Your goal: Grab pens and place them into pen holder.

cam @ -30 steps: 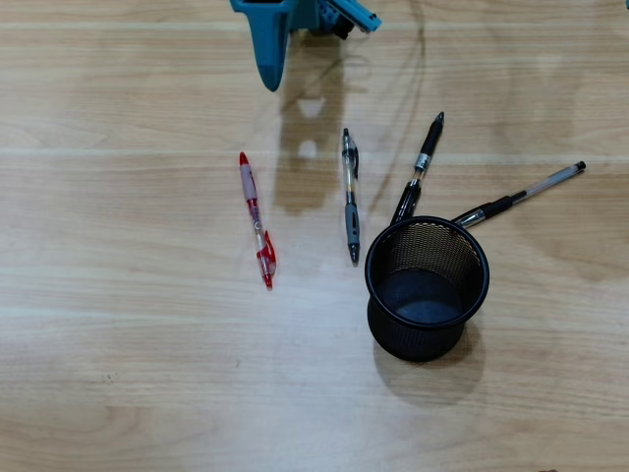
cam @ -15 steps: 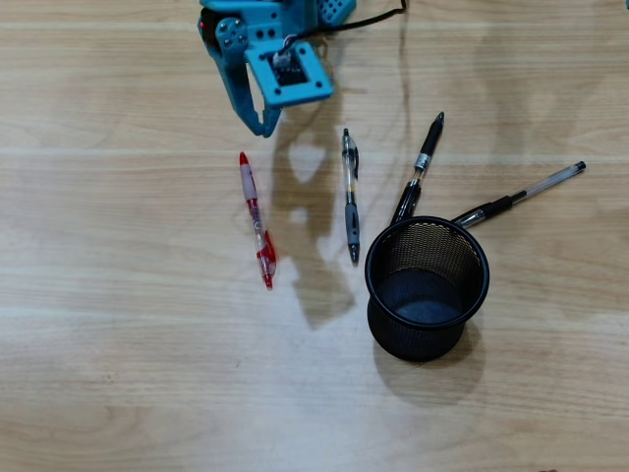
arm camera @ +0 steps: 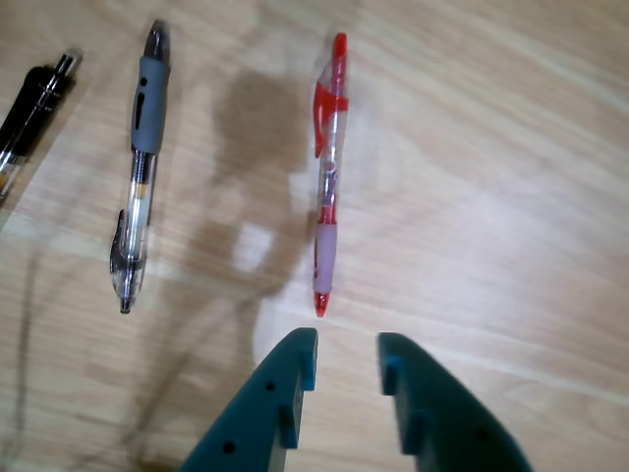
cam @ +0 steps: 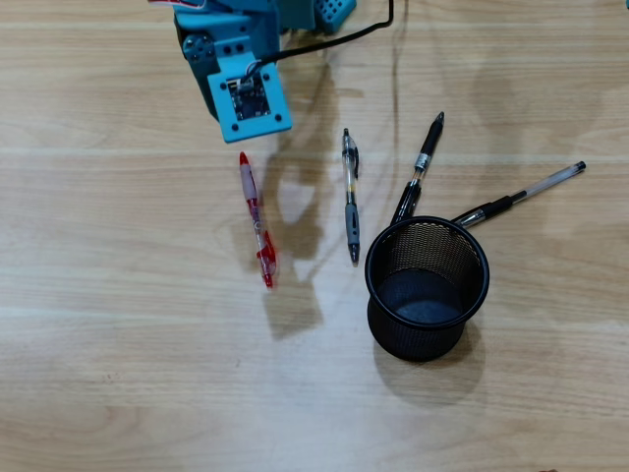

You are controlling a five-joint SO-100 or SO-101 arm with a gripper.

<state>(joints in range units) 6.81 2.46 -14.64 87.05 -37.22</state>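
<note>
The blue arm is reaching in from the far edge of the desk (cam: 118, 374), its claw (arm camera: 346, 352) hanging just above the wood with nothing in it. In the wrist view the two teal fingers (arm camera: 295, 359) are standing slightly apart, a narrow gap showing between their tips, and they are pinching nothing. The tips are sitting just short of one end of the red and clear pen (arm camera: 327, 167), which is lying flat and running straight away from the claw, not touching it.

From overhead, the red and clear pen (cam: 256, 218) is lying left of the desk's middle, nearly in line with the arm, one end just below the arm's blue housing (cam: 241, 79). The grey and clear pen (cam: 350, 195) is lying beside it to the right, well apart and roughly parallel; the wrist view is showing it on the left instead (arm camera: 138, 167).

Further right, the all-black pen (cam: 421, 167) is lying at a slant, its lower end reaching the rim of the pen holder (cam: 378, 254). The clear stick pen (cam: 526, 192) is angling off toward the right edge of the desk, its dark end also meeting the holder's rim. Whether either one is truly touching the rim I cannot tell.

The pen holder is standing upright right of centre, toward the near edge, and no pen is showing inside. A black cable (cam: 344, 34) is trailing from the arm across the far edge of the desk.
</note>
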